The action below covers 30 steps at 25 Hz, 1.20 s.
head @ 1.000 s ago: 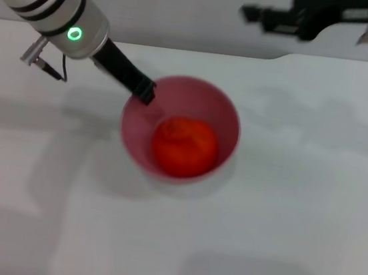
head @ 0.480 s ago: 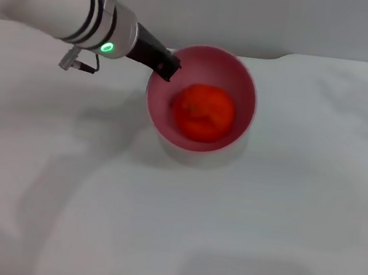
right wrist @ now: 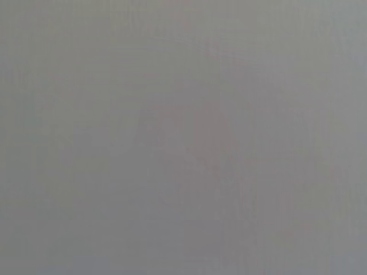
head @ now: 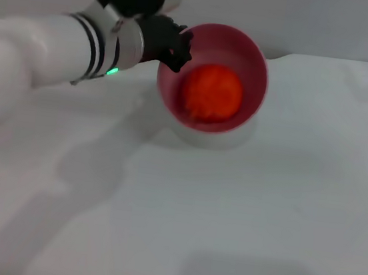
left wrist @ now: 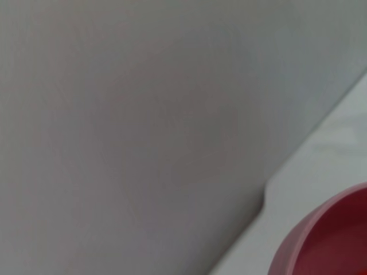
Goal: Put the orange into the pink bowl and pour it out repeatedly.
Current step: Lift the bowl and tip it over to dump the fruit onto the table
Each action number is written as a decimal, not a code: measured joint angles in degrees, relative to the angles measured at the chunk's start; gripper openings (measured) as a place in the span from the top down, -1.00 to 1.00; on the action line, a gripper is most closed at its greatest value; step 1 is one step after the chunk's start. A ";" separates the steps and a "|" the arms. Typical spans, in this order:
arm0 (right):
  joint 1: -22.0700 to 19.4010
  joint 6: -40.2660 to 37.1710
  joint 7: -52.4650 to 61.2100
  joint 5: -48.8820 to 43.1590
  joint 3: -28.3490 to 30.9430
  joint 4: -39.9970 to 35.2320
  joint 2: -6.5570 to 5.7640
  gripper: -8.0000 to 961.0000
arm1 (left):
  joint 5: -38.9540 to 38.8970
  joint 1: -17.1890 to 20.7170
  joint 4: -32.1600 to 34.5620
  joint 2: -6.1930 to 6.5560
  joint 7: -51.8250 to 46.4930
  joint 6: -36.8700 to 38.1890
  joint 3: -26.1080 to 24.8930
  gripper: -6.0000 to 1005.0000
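Left claw [head: 176, 48] clamped on pink bowl [head: 254, 66] rim, bowl's left side, near bench [head: 240, 225] far edge. Orange [head: 211, 92] inside bowl, right of claw. I reckon pour tips toward the front. Right claw not in view.

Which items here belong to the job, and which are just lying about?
Job items:
- orange, inside the bowl
- pink bowl, tilted
- left end effector, at the bowl's rim

Lying about:
- nothing; only the white table
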 joint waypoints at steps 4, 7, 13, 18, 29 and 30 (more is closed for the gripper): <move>1.39 1.59 -0.33 0.40 0.51 0.62 0.08 0.01 | 1.93 4.54 0.02 -0.03 3.88 -11.09 5.16 0.90; 2.27 2.07 -0.38 0.77 0.53 1.28 0.10 0.01 | 2.14 7.56 -1.58 -0.16 10.08 -21.15 9.11 0.90; 3.13 1.96 -0.33 0.83 -0.15 0.89 0.12 0.01 | 2.05 9.61 -7.66 -0.36 19.17 -39.60 14.10 0.90; 3.34 1.61 -0.10 0.87 -0.34 0.81 0.16 0.01 | 1.52 9.73 -13.64 -0.58 21.68 -54.60 17.56 0.90; 4.41 1.34 -0.09 0.90 -0.40 0.73 0.21 0.00 | -6.08 9.81 -19.63 -0.71 29.76 -75.20 23.50 0.90; 4.57 1.31 -0.10 0.90 -0.39 0.68 0.21 0.00 | -6.37 9.81 -19.90 -0.71 30.19 -76.07 23.80 0.90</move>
